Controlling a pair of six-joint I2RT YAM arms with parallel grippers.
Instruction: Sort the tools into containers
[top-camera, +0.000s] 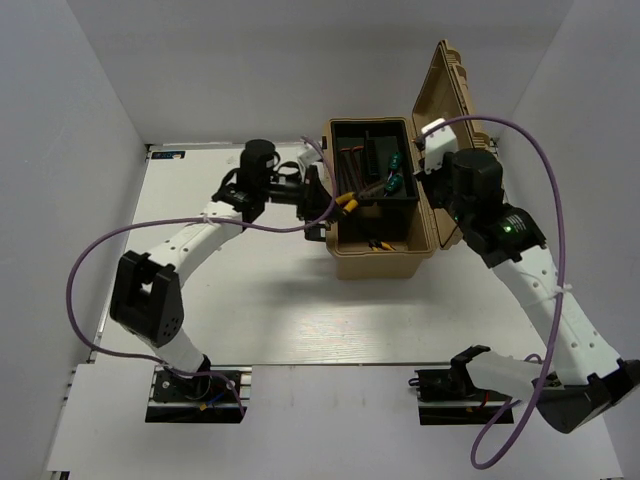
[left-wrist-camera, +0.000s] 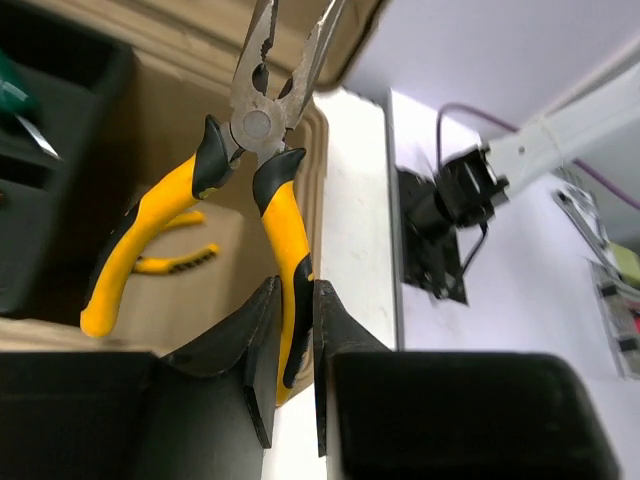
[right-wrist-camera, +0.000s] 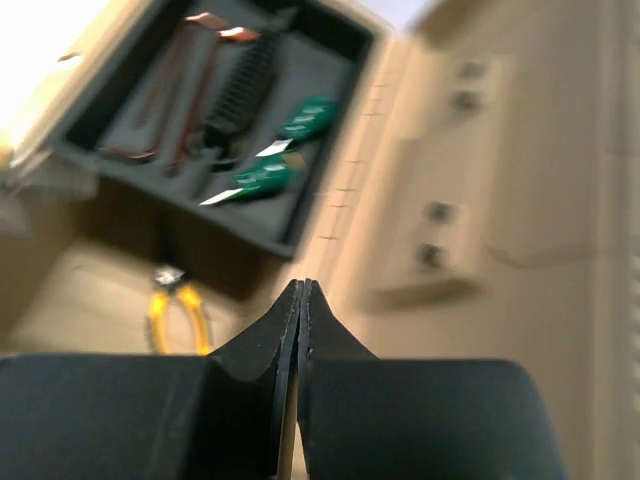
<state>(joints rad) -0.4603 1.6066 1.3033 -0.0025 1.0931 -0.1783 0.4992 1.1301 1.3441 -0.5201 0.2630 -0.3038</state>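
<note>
My left gripper (top-camera: 325, 200) (left-wrist-camera: 293, 300) is shut on one handle of yellow-and-black pliers (left-wrist-camera: 250, 130) (top-camera: 347, 203) and holds them over the left rim of the open tan toolbox (top-camera: 385, 262). Their other handle hangs free. A second pair of yellow pliers (left-wrist-camera: 170, 262) (right-wrist-camera: 175, 310) lies on the box floor. The black tray (top-camera: 372, 130) (right-wrist-camera: 300, 210) at the back of the box holds dark-red hex keys (right-wrist-camera: 180, 90) and two green-handled screwdrivers (right-wrist-camera: 265, 180). My right gripper (top-camera: 425, 160) (right-wrist-camera: 300, 292) is shut and empty, above the box's right rim by the lid hinge.
The toolbox lid (top-camera: 455, 90) stands open at the back right, close to my right wrist. Purple cables (top-camera: 100, 250) loop over both arms. White walls enclose the table on the left, back and right. The arm bases (top-camera: 195, 385) sit at the near edge.
</note>
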